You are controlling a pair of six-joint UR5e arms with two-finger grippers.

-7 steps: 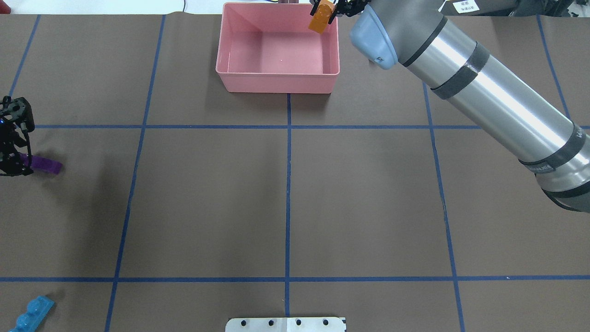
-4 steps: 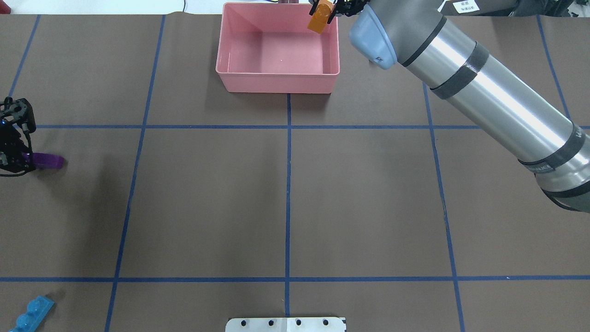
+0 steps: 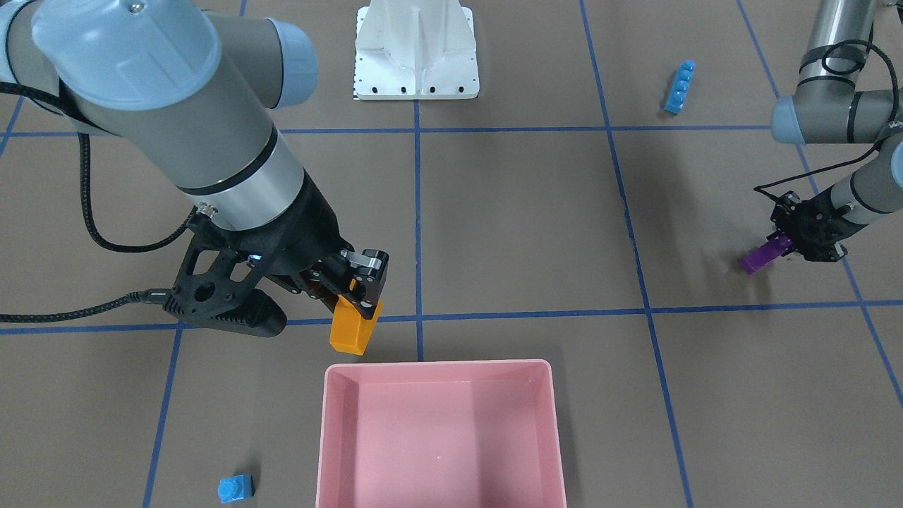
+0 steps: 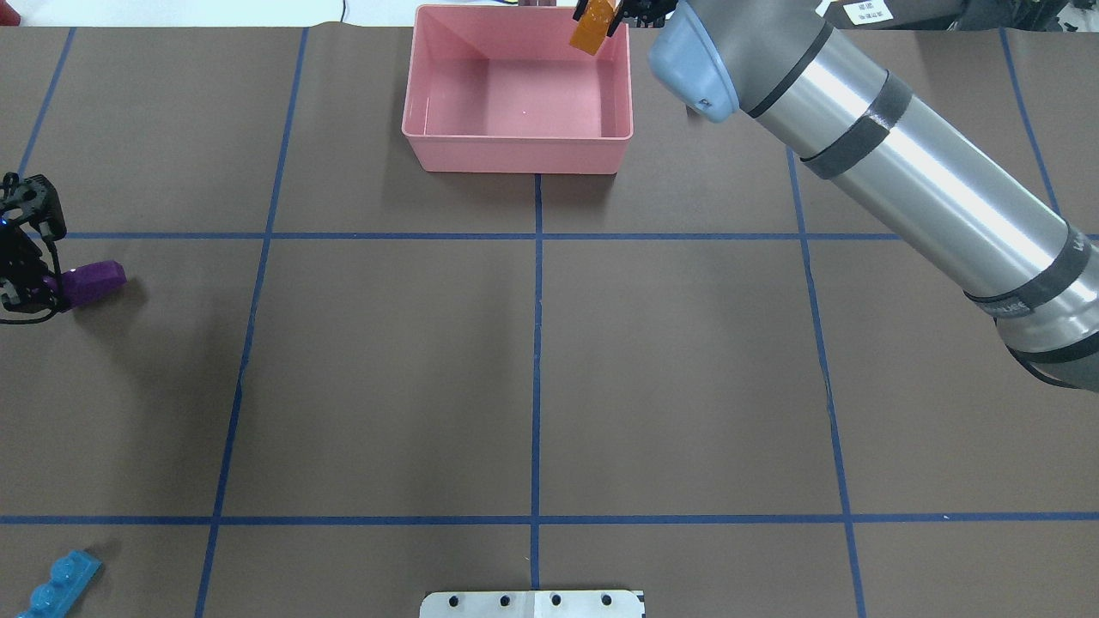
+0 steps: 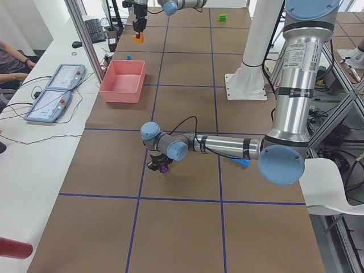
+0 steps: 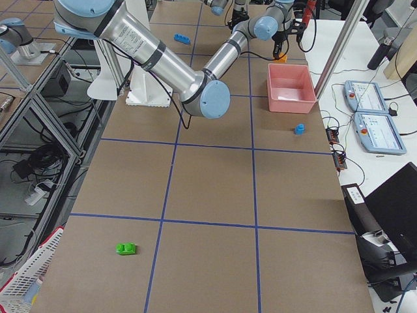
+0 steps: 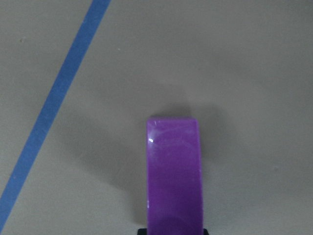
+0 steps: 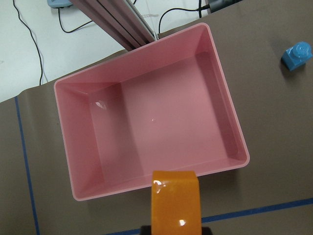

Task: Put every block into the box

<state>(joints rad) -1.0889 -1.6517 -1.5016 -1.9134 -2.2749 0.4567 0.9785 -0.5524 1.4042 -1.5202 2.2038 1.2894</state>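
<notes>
The pink box (image 3: 330, 430) stands empty at the table's far edge, also in the overhead view (image 4: 515, 153) and the right wrist view (image 8: 234, 122). My right gripper (image 3: 360, 295) is shut on the orange sloped block (image 3: 355, 328) and holds it in the air by the box's robot-side rim (image 8: 176, 200). My left gripper (image 4: 43, 292) is shut on the purple sloped block (image 4: 93, 283), just above the table (image 7: 173, 171). The small blue cube (image 3: 235, 488) lies beside the box. The long blue bar (image 4: 56, 584) and the green block (image 6: 126, 248) lie far off.
The white base plate (image 3: 416, 70) stands at the robot's side of the table (image 4: 532, 603). Blue tape lines cross the brown mat. Tablets and cables lie past the table's far edge (image 5: 57, 96).
My right gripper has kept the orange block about where it was. My left gripper has closed on the purple block.
</notes>
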